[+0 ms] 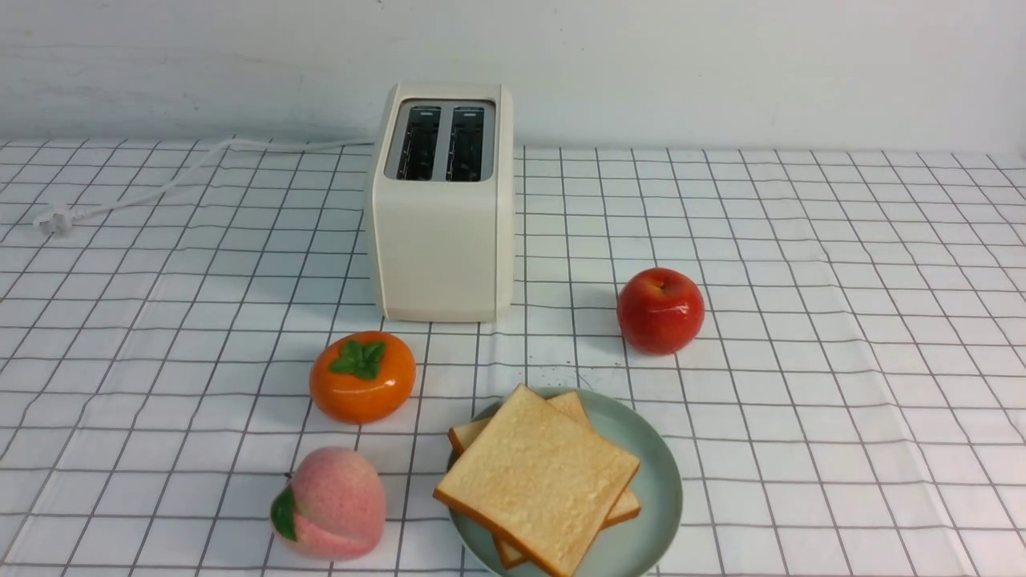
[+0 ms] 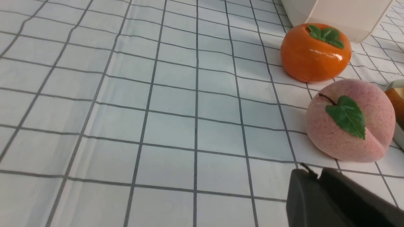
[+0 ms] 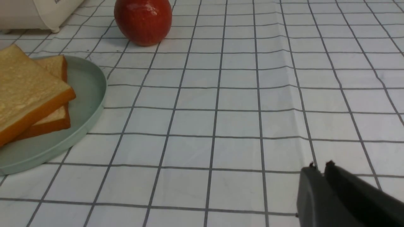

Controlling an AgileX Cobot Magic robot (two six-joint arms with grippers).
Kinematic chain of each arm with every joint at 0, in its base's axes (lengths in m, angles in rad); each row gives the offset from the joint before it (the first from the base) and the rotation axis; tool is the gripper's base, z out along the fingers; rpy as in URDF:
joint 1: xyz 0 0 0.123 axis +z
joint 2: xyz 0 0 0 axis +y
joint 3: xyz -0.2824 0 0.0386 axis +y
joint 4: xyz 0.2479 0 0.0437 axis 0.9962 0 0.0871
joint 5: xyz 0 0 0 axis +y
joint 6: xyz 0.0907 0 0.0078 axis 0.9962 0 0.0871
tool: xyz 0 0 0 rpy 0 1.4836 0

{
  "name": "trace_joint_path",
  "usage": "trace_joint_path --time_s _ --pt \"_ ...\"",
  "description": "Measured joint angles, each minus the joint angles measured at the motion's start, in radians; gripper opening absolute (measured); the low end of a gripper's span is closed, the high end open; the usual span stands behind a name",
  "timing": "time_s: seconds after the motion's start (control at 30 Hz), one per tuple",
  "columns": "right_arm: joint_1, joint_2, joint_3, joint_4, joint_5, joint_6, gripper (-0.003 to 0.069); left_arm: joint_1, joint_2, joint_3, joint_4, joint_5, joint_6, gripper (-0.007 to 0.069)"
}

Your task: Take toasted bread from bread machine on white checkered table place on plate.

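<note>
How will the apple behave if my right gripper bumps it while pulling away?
The apple looks round and glossy, so it would probably roll and slip. It stands free on the table, with nothing on its right to stop it.

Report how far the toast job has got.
Done, by the look of it: both slices of toasted bread lie stacked on the plate, and the bread machine shows two bare slots. Nothing is in hand: left gripper and right gripper have jaws closed, holding nothing. No step appears left.

Each claw (image 2: 311, 176) (image 3: 320, 167) shows matte black, jagged-tipped fingers
</note>
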Motion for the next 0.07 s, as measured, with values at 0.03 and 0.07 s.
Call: trace_joint_path --time_s 0.03,0.07 --pt "0.000 0.000 0.000 0.000 0.000 0.000 0.0051 0.000 0.000 0.000 0.000 0.000 0.000 0.0052" --pt "0.000 0.000 0.000 0.000 0.000 0.000 0.0053 0.000 0.000 0.000 0.000 0.000 0.000 0.0052"
